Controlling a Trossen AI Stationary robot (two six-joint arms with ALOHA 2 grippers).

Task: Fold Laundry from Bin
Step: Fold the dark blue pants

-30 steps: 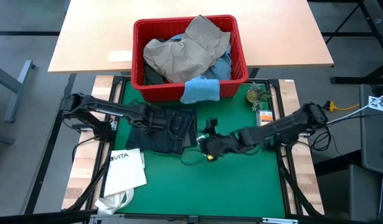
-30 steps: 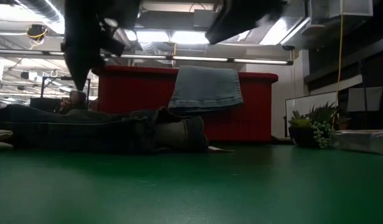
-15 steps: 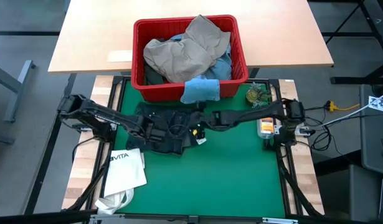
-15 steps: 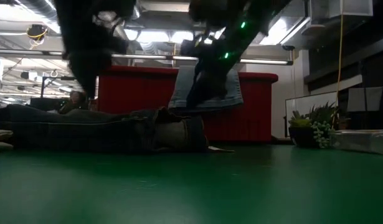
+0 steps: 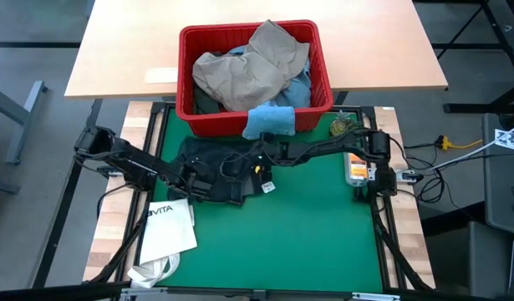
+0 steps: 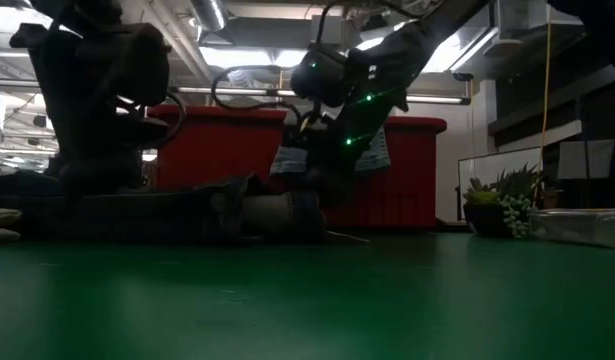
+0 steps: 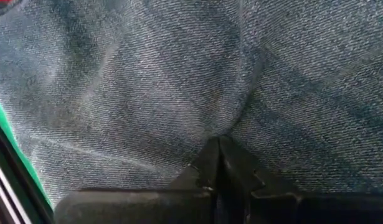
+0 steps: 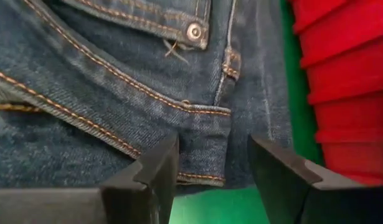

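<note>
Red bin (image 5: 187, 100) of laundry, dark jeans (image 5: 219, 174) on green mat, both arms over them

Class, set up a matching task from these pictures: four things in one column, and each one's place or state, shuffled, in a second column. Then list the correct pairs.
Column one:
1. left gripper
2. right gripper
3. red bin
4. white tote bag

Column two:
A. holds a heap of garments, a light blue cloth hanging over its rim
B. open, over the waistband of the dark jeans
C. lies flat at the green mat's near left corner
D. shut, fingertips on the denim

Pairs: 1-D, 2-B, 3-A, 4-C
</note>
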